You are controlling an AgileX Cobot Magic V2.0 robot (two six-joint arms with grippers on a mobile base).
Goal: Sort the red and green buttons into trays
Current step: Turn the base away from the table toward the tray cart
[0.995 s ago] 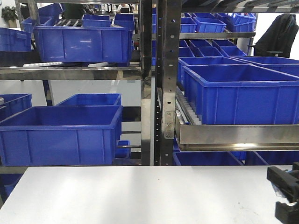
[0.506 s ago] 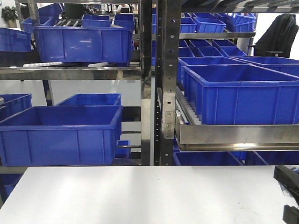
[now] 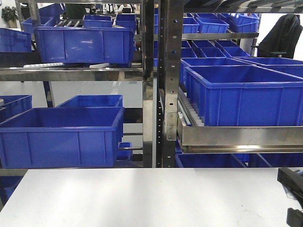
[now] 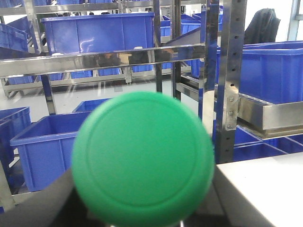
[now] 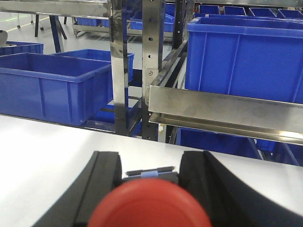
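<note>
Steel racks [image 3: 163, 85] loaded with blue crates [image 3: 61, 135] are seen behind the white counter [image 3: 142, 198]. A green button [image 4: 142, 161] is held clamped in the left end effector [image 4: 142, 215], its cap filling the wrist view. A red button [image 5: 149, 205] is gripped between the black fingers [image 5: 102, 182] of the right end effector [image 5: 150, 177], low over the counter's right side.

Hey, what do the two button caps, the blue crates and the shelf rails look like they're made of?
Caps of the green button and red button: likely matte moulded plastic, evenly coloured; blue crates: glossy plastic, soft highlights; shelf rails: polished metal, probably steel, mirror reflections.
</note>
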